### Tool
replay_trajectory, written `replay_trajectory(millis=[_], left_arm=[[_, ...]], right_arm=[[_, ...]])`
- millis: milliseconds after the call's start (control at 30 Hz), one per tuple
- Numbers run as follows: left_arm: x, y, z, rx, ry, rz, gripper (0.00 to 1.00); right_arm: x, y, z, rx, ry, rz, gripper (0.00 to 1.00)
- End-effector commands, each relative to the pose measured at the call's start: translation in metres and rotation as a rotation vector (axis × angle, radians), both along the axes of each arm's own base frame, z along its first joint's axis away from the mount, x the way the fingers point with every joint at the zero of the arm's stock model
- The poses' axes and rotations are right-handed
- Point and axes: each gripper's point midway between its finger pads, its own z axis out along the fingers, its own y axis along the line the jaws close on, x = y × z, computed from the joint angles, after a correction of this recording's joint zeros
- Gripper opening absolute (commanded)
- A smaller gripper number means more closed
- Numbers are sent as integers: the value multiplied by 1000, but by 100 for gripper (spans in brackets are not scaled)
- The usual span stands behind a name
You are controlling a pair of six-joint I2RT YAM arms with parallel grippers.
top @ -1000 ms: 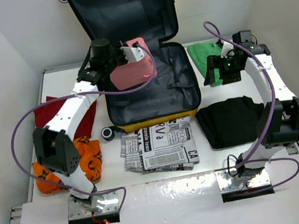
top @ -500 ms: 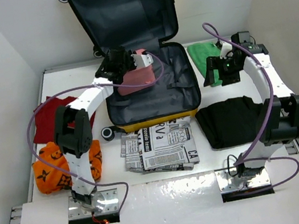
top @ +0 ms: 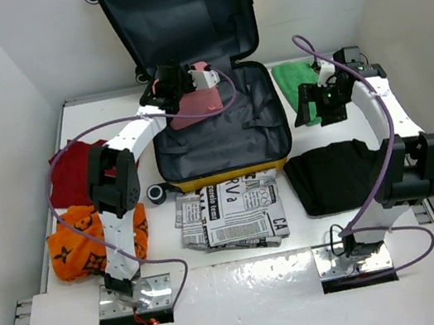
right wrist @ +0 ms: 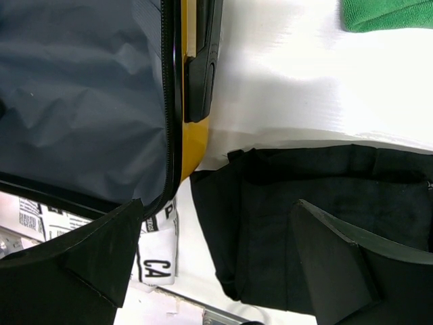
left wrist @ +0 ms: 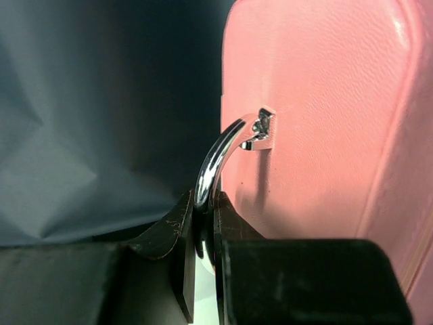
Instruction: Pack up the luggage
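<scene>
The luggage (top: 230, 139) is a yellow suitcase lying open at the back of the table, dark grey lining up, its lid leaning on the back wall. My left gripper (top: 179, 83) is shut on the chrome handle (left wrist: 215, 156) of a small pink case (top: 202, 103). The pink case sits low in the suitcase's back left corner, and in the left wrist view the pink case (left wrist: 318, 122) fills the right side. My right gripper (top: 315, 108) is open and empty, hovering right of the suitcase. In the right wrist view the right gripper (right wrist: 218, 203) is above the suitcase's yellow edge (right wrist: 195, 145) and a black garment (right wrist: 304, 223).
The black garment (top: 337, 175) lies at the right front and a green cloth (top: 293, 77) at the back right. Folded newspapers (top: 230, 215) lie in front of the suitcase, with a small black roll (top: 157, 193) beside them. A red cloth (top: 67, 172) and an orange patterned cloth (top: 73, 251) lie at the left.
My left arm has stretched back and carried the pink case back and down into the suitcase's back left corner. My right arm has hardly moved.
</scene>
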Motion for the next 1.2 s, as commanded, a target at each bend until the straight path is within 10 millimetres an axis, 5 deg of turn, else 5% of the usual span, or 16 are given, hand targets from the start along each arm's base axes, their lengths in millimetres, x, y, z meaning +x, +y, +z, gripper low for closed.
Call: replay_trajectory(millis=[0, 100, 400, 567, 867, 1033, 1167], left_arm=[[12, 4, 97, -52, -255, 14, 0], [12, 4, 103, -31, -271, 10, 0], [16, 14, 31, 63, -194, 53, 0], [15, 13, 10, 51, -154, 48, 0], [6, 4, -12, 6, -53, 2, 32], [-10, -4, 8, -36, -38, -34, 58], [-33, -7, 21, -78, -4, -84, 61]], right_arm=[[12, 0, 12, 2, -40, 2, 90], [13, 2, 11, 6, -38, 9, 90], [10, 1, 8, -2, -29, 14, 90], [10, 0, 5, -4, -20, 16, 90], [11, 1, 7, 2, -21, 15, 90], [11, 1, 10, 2, -25, 14, 90], [11, 1, 13, 5, -37, 13, 90]])
